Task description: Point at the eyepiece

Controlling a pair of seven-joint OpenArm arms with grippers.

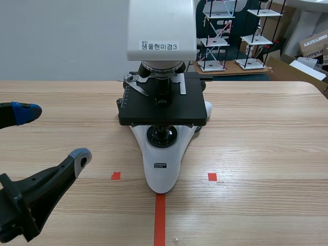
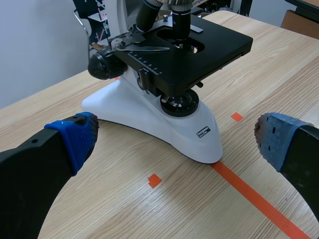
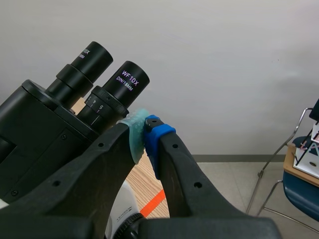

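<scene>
The microscope (image 1: 161,154) stands midway between the left and right edges of the tabletop (image 1: 266,154). The toe of its white base points at the near edge and sits on the end of a tape line (image 1: 160,218). Bare wood runs from the base to the left and right edges, and there is more between the toe and the near edge. The black stage (image 1: 163,105) overhangs the base on both sides.

The left tool (image 1: 52,134) hangs low over the near-left corner with its fingers spread wide and nothing between them, well apart from the base.

The eyepiece (image 3: 130,82), marked WF 10X, sits at the top of the microscope's black head beside a second eyepiece (image 3: 94,56); both tilt upward. The right tool (image 3: 144,137) is up at that height, clenched with its pads pressed together on nothing. Its tip is just beside the eyepiece's collar; I cannot tell whether they touch.
</scene>
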